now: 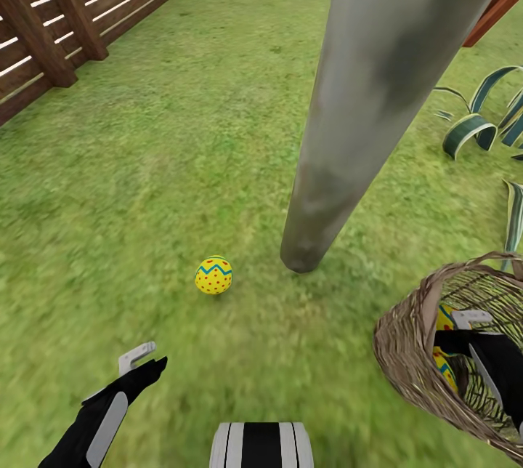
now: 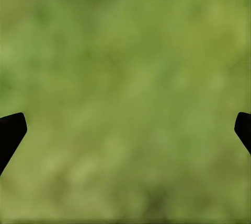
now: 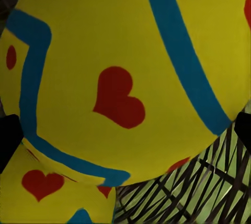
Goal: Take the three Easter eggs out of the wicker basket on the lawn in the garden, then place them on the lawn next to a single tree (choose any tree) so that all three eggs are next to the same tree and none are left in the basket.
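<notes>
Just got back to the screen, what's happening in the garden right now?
One yellow Easter egg with red dots already lies on the green lawn beside the pale grey tree trunk. The right gripper is reaching into the brown wicker basket, closing in on a yellow heart-patterned egg with another egg beside it. The left gripper hovers open over bare grass.
</notes>
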